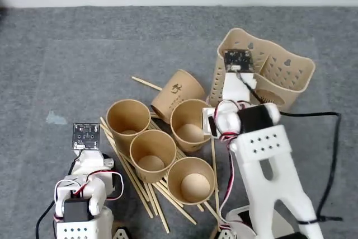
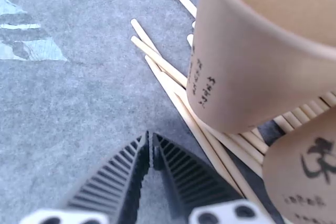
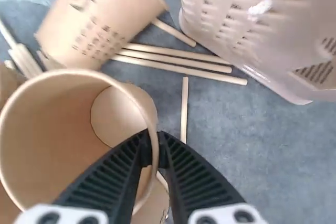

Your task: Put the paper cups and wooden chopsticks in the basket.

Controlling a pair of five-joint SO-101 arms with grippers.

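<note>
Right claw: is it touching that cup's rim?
Touching. The right wrist view shows the right claw pinching the rim of the paper cup, one finger inside the wall, one outside.

A dark brush-stroke emblem with small print beside it stands on the side of the tipped paper cup; in the right wrist view that print is blurred. In the left wrist view the near paper cup bears short columns of tiny dark characters, and the second cup a like emblem above fine print. None is legible
</note>
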